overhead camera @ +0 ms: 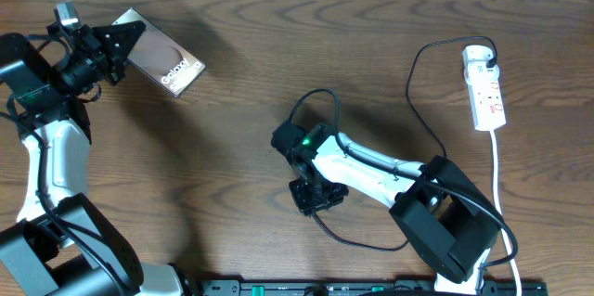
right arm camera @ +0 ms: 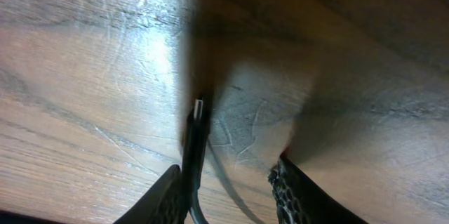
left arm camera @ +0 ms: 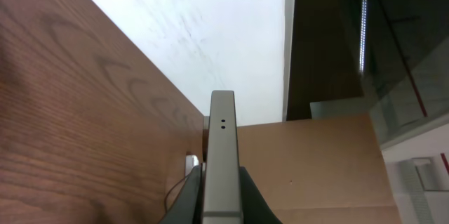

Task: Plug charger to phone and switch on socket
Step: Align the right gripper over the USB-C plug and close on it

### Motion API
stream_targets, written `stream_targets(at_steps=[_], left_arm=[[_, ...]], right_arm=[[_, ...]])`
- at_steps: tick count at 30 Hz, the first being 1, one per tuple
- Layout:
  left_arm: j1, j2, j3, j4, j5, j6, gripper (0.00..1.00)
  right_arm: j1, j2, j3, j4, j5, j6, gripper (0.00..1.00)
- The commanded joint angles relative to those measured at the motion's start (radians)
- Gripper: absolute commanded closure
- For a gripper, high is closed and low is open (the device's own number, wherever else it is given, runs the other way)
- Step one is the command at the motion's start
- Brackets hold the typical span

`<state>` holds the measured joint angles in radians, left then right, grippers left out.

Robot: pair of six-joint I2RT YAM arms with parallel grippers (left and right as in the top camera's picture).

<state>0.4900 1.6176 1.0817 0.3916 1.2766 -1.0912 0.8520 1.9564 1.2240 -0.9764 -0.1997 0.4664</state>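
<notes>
Brown wood table (overhead camera: 278, 18), far middle bare. Phone (overhead camera: 165, 59) is clamped edgewise in left gripper (overhead camera: 121, 41) at far-left corner. Charger (right arm camera: 194, 140) tip is bracketed (not pinched) by half-parted right gripper (right arm camera: 228, 175), mid-table. Socket (overhead camera: 484, 87) is noted by right edge.

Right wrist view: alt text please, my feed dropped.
The connector tip of the charger sits between the open fingers of the right gripper, close against the one at picture left, over the wooden table. A clear gap shows to the other finger, and the cable runs off the bottom edge.
</notes>
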Motion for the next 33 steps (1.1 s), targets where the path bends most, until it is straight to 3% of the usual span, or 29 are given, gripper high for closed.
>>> stream_targets(at_steps=[1,20,33], left_arm=[[0.002,-0.017,0.019,0.005,0.021,0.018,0.93],[0.002,-0.017,0.019,0.005,0.021,0.018,0.93],[0.002,-0.017,0.019,0.005,0.032,0.025,0.93]], right_arm=[[0.000,0.026,0.018,0.003,0.034,0.011,0.60],[-0.009,0.026,0.056,0.003,0.083,0.034,0.61],[-0.039,0.026,0.057,0.002,0.105,0.079,0.72]])
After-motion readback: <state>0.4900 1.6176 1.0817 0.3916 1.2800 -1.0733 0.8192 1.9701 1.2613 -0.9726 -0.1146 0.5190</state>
